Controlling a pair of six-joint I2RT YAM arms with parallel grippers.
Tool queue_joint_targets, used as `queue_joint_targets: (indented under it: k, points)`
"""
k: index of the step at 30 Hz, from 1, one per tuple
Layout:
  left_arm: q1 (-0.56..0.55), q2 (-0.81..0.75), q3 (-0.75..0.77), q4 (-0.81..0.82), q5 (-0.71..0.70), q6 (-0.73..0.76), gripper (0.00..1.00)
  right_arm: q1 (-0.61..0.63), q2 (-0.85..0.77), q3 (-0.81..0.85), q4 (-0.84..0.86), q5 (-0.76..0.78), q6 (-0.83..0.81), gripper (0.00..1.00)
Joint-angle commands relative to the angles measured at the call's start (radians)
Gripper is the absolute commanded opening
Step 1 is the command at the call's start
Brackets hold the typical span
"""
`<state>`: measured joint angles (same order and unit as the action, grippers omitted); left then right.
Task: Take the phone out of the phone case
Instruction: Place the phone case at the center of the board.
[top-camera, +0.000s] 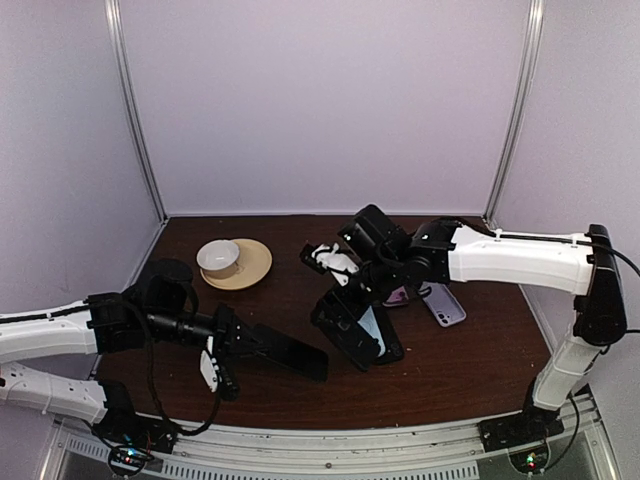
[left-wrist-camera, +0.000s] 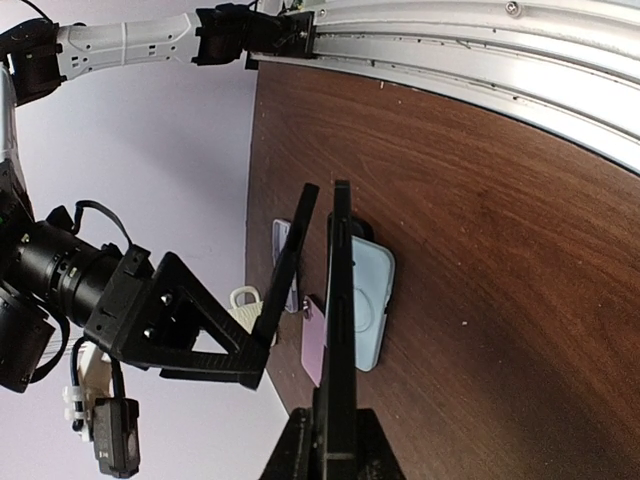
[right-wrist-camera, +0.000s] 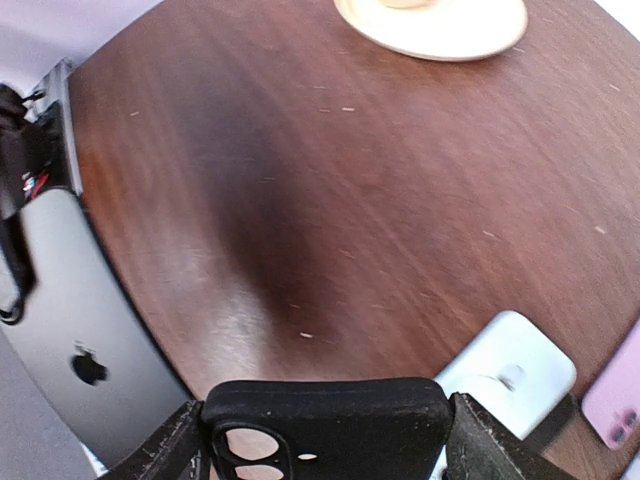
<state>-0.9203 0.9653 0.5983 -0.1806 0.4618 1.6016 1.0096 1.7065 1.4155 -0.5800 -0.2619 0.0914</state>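
My left gripper (top-camera: 225, 352) is shut on a dark grey phone (top-camera: 292, 352) and holds it well above the table, pointing right. The phone shows edge-on in the left wrist view (left-wrist-camera: 341, 320) and back-up, with its logo, in the right wrist view (right-wrist-camera: 85, 350). My right gripper (top-camera: 348, 302) is shut on the black phone case (top-camera: 352, 335), which is tilted above the table. Something pale shows through the camera cut-out of the case (right-wrist-camera: 325, 420). Phone and case are apart, a short gap between them.
A pale blue phone (top-camera: 378, 325) lies on the table under the black case. Two purple phones (top-camera: 445, 303) lie to its right. A cup on a cream saucer (top-camera: 235, 262) stands at the back left. The table's front rail (top-camera: 330, 440) is close by.
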Motion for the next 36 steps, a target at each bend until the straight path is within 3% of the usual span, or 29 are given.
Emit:
queue_joint_targets:
  k: [1,16,28,36]
  points:
    - [-0.002,-0.002,0.013,0.091,0.004,-0.015,0.00,-0.053,-0.082,-0.046,-0.075,0.129,0.034,0.74]
    - [-0.001,0.007,0.017,0.086,0.006,-0.025,0.00,-0.189,-0.194,-0.262,-0.380,0.431,0.197,0.76]
    - [-0.002,0.012,0.017,0.084,0.003,-0.029,0.00,-0.315,-0.104,-0.337,-0.267,0.358,0.103,0.80]
    - [-0.001,0.012,0.017,0.084,0.001,-0.032,0.00,-0.356,-0.039,-0.343,-0.224,0.276,0.089,0.99]
